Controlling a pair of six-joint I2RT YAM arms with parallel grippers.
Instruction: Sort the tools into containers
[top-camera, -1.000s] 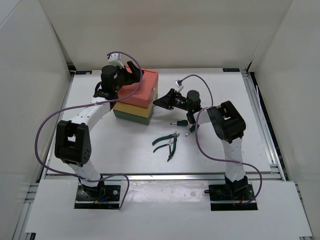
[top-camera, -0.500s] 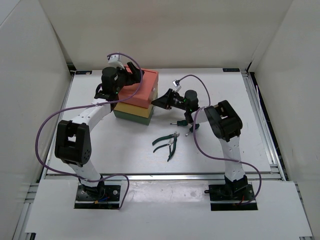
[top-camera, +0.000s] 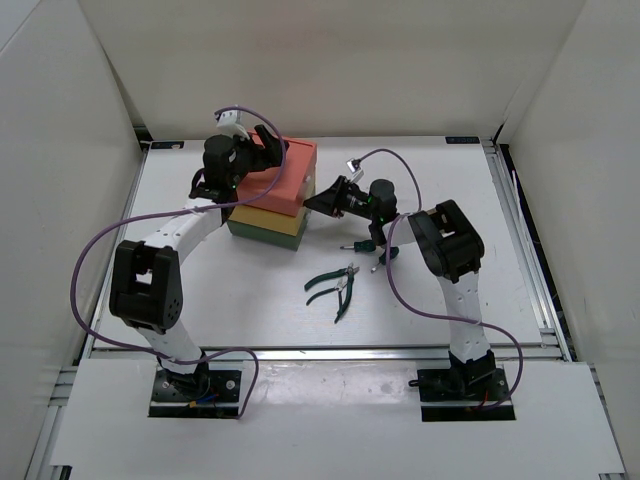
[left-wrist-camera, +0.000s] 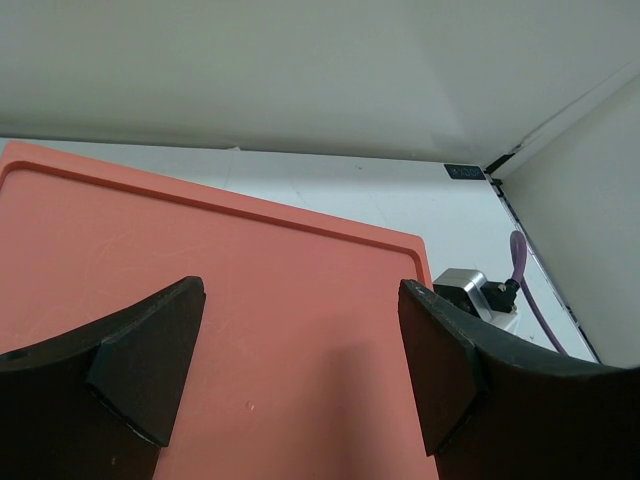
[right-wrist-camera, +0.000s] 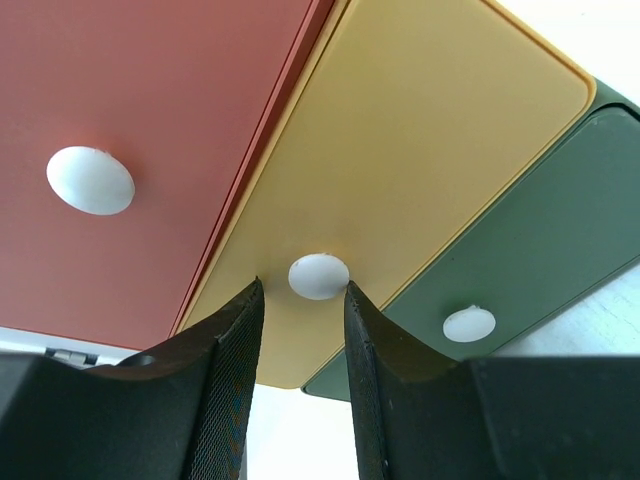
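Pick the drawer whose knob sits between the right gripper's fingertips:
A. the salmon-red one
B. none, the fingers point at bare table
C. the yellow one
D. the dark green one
C: in the right wrist view, the right gripper has its two fingertips on either side of the white knob on the yellow drawer, while the knobs of the other two drawers lie off to either side.

Three stacked drawers (top-camera: 290, 185) are counted — three white knobs (right-wrist-camera: 319, 276); two pliers (top-camera: 347, 280) and two screwdrivers (top-camera: 362, 244) are seen.
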